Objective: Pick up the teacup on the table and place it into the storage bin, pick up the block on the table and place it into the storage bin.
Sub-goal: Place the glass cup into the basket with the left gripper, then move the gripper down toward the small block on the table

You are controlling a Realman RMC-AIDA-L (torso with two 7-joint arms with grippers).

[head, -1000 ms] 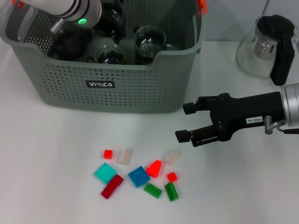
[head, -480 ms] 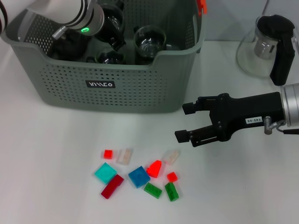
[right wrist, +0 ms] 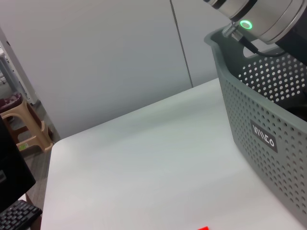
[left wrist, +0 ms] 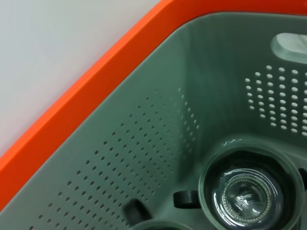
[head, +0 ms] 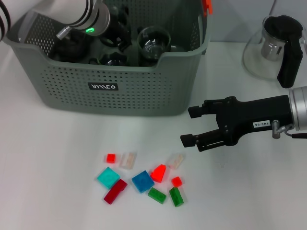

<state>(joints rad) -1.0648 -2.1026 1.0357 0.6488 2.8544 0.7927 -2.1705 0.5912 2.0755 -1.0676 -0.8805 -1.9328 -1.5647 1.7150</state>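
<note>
Grey-green perforated storage bin (head: 115,86) holds glass teacups (head: 153,42); coloured blocks (head: 143,181) lie before it.

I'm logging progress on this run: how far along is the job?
Done: glass teacups sit in the storage bin. In hand: the left pincer is inside the bin; it grips a glass teacup. Left: the blocks lie on the table, with the open right pincer hovering beside them.
</note>
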